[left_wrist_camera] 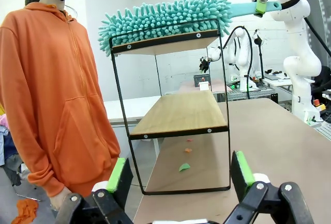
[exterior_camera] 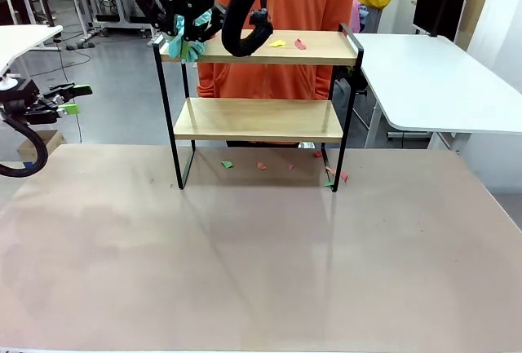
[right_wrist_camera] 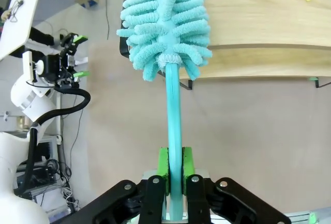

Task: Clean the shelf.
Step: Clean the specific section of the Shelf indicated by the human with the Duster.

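Table [exterior_camera: 245, 271]: paper scraps [exterior_camera: 227, 165] under shelf [exterior_camera: 258, 119]; person [exterior_camera: 302, 2] behind; duster [exterior_camera: 189, 43] on top.

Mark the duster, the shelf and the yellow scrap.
duster [right_wrist_camera: 165, 22]: right wrist view, fluffy teal head.
shelf [exterior_camera: 257, 118]: front view, lower wooden board.
yellow scrap [exterior_camera: 277, 43]: front view, its middle, on the top board.

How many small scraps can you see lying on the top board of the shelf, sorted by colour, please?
Yellow scrap: 1
Red scrap: 1
Total: 2 scraps visible on the top board of the shelf.
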`<state>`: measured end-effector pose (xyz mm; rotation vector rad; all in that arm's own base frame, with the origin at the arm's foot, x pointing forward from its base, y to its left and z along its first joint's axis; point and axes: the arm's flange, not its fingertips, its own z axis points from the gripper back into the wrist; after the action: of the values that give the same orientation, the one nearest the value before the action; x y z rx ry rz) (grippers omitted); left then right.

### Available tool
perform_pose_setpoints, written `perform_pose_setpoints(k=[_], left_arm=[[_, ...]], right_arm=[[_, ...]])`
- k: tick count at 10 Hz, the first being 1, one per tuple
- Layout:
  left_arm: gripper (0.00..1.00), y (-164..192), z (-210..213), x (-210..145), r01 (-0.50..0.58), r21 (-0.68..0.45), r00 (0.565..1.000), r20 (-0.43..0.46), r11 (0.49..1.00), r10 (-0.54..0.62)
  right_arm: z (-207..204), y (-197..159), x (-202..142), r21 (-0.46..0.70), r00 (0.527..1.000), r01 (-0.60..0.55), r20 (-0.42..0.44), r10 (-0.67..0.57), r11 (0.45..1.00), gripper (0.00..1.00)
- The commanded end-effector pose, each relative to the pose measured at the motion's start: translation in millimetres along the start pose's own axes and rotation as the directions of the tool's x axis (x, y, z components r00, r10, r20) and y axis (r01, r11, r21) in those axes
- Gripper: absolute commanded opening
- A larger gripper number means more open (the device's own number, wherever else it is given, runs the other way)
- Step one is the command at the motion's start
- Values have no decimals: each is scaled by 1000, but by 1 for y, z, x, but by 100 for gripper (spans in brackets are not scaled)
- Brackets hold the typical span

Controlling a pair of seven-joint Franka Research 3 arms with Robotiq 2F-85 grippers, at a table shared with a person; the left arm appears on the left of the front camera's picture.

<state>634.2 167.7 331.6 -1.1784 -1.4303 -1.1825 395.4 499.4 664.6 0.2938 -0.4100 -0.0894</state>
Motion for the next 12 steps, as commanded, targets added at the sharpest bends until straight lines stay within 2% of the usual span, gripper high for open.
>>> perform_pose_setpoints(k=[1,5,12], left_arm=[[100,-2,-1,3,14,-1,1000,-2,1000,-14],[100,-2,-1,3,14,-1,1000,-2,1000,-14],[100,-2,-1,3,14,-1,1000,-2,1000,-14]], right_arm=[[4,3,-2,-2,1000,11,-3,-11,1000,13],[0,4,-2,-9,1000,-3,12,3,1000,13],[41,-67,-4,-84,991,64,-109,-73,994,13]])
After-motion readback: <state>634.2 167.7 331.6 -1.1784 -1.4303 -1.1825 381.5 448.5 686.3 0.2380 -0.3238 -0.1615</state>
